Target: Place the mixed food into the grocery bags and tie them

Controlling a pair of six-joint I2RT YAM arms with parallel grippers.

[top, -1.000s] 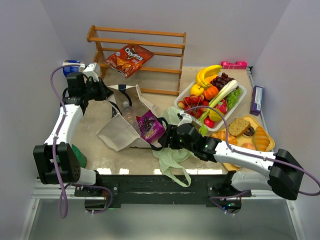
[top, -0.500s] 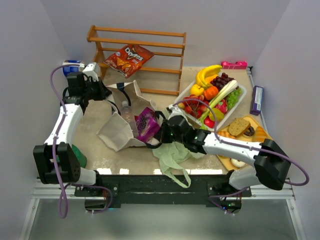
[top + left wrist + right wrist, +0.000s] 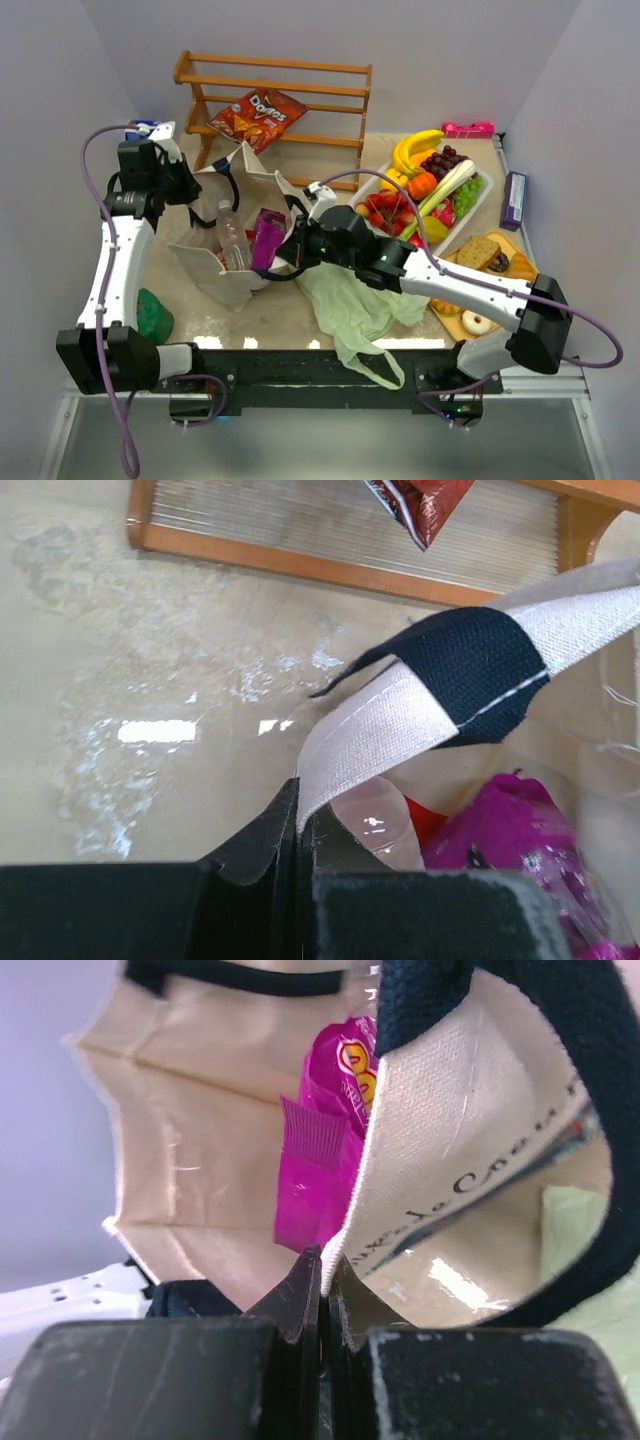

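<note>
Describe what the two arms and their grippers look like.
Both the left arm and right arm have white links, black joints and a looping purple cable. The left gripper and right gripper have flat matte-black fingers.

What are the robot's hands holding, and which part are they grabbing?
Both hold the beige tote. The left gripper pinches its top rim beside a black handle. The right gripper pinches the rim on the other side.
</note>
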